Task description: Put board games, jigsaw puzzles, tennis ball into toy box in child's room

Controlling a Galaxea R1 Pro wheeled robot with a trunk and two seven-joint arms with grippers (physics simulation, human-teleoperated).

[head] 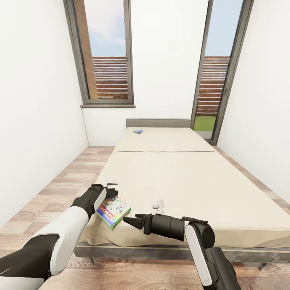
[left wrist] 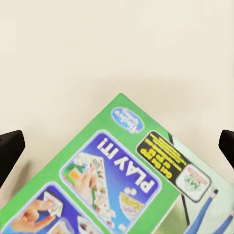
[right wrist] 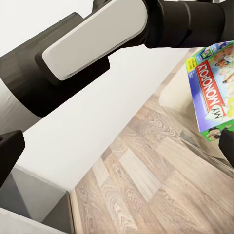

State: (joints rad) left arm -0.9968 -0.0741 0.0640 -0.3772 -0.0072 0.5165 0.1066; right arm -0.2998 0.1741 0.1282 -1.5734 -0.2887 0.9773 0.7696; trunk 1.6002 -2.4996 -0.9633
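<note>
A green-edged colourful board game (head: pixel 113 210) lies flat on the bed (head: pixel 173 177) near its front left corner. My left gripper (head: pixel 110 195) hovers just over the box's far-left edge, open, with nothing between its fingers. In the left wrist view the same box (left wrist: pixel 122 180) lies under the wide-apart fingertips (left wrist: pixel 10 150). My right gripper (head: pixel 129 221) points left at the box's right edge and stands open beside it; its wrist view shows the box (right wrist: pixel 210 92) and my left arm (right wrist: pixel 97 34). A small blue board game (head: pixel 138 131) rests at the far end of the bed.
A wood-plank floor (head: pixel 64 189) runs along the bed's left side up to a white wall. Two tall windows (head: pixel 106 52) stand behind the grey headboard (head: pixel 158 122). The mattress has a cross seam halfway along.
</note>
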